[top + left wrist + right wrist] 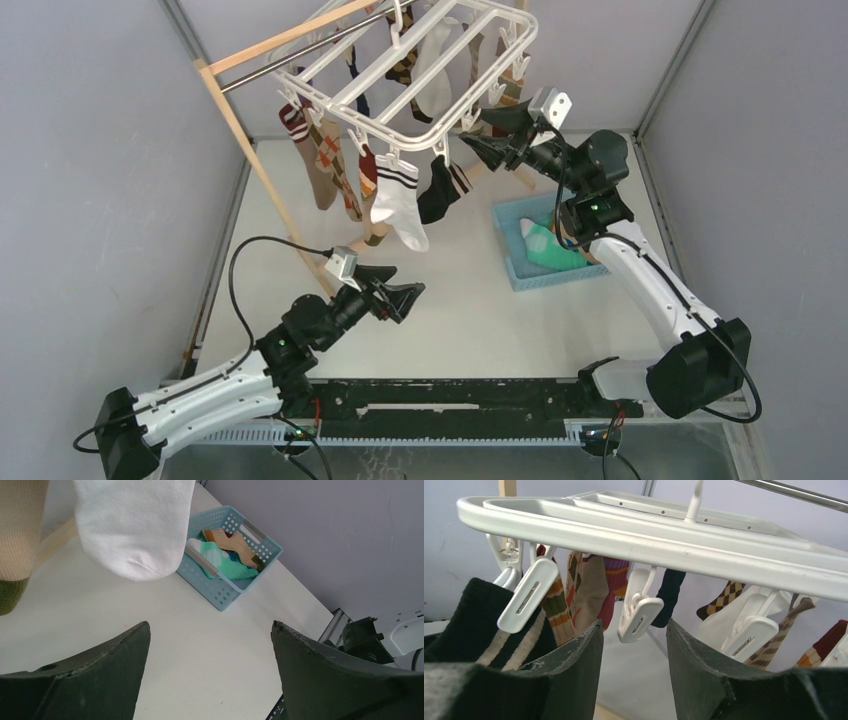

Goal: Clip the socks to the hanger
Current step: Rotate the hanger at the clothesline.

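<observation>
The white hanger [400,80] hangs from a pole at the back, with several socks clipped along it. The mint-green sock [545,250] lies in a blue basket [503,240]. In the left wrist view the mint-green sock [220,562] has the brown and orange sock [232,542] lying on top of it. My left gripper [410,278] is open and empty above the table, left of the basket. My right gripper [472,127] is closing and empty, raised under the hanger's front right corner. A free white clip [639,615] dangles just above the gap between its fingers.
A wooden pole stand [235,120] carries the hanger on the left. A white black-striped sock [400,205] and a black sock [438,190] hang from the front edge. The black sock [474,620] is close to my right gripper's left finger. Grey walls enclose the table.
</observation>
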Controlling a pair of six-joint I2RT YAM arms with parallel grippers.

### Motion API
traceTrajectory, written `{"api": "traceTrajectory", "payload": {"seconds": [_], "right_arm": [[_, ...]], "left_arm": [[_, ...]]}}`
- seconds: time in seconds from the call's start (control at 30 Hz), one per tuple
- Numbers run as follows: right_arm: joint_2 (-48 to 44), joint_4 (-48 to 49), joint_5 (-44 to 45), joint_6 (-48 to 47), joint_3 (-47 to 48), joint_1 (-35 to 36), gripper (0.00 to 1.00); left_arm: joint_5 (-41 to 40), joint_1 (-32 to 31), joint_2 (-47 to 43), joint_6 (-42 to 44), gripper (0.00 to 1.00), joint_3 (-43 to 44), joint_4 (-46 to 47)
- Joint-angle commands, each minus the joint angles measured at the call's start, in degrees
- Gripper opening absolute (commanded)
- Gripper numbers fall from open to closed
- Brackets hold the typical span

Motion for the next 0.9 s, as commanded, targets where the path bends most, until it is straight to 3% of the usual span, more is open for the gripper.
{"api": "traceTrajectory", "payload": {"seconds": [0.0, 0.27, 0.87], "right_arm": [[1.1, 2.3, -1.6, 0.1, 3.9, -0.2, 0.55], [2.8, 2.3, -1.8, 0.7, 5.6, 0.0, 0.48], [4.5, -0.2, -1.1, -0.5, 5.6, 0.3, 0.46]], "left_arm": [[-1.5, -0.3, -1.1, 1.8, 0.93, -0.7, 0.7], [-2.0, -0.3, -2.0, 1.9, 0.93, -1.0, 0.1], [-2.8, -0.3, -3.3, 1.9, 0.93, -1.5, 0.0]]}}
